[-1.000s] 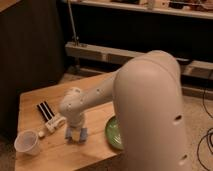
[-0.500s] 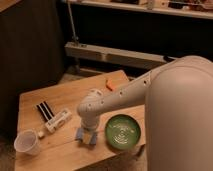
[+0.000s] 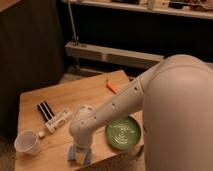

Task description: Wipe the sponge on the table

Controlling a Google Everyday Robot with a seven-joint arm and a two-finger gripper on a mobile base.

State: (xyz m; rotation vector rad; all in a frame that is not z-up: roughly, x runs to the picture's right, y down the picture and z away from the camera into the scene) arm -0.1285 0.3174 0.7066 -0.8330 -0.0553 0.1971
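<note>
The table (image 3: 90, 95) is a low square one with a light wood plank top, seen from above. My arm comes in from the right and bends down to the table's front edge. There the gripper (image 3: 80, 150) points straight down and holds the pale sponge (image 3: 73, 154). The sponge is held between the gripper's blue-grey fingers, which show on either side of it. It shows below the wrist.
A green bowl (image 3: 123, 132) sits just right of the gripper. A white cup (image 3: 27, 142), a white tube (image 3: 58, 120) and a black-and-white striped strip (image 3: 45, 111) lie to the left. An orange item (image 3: 112, 87) rests near the far edge. A long grey shelf (image 3: 110, 54) runs behind.
The gripper and the sponge in it have slid toward the table's front edge. The arm swung right, uncovering the green bowl.
</note>
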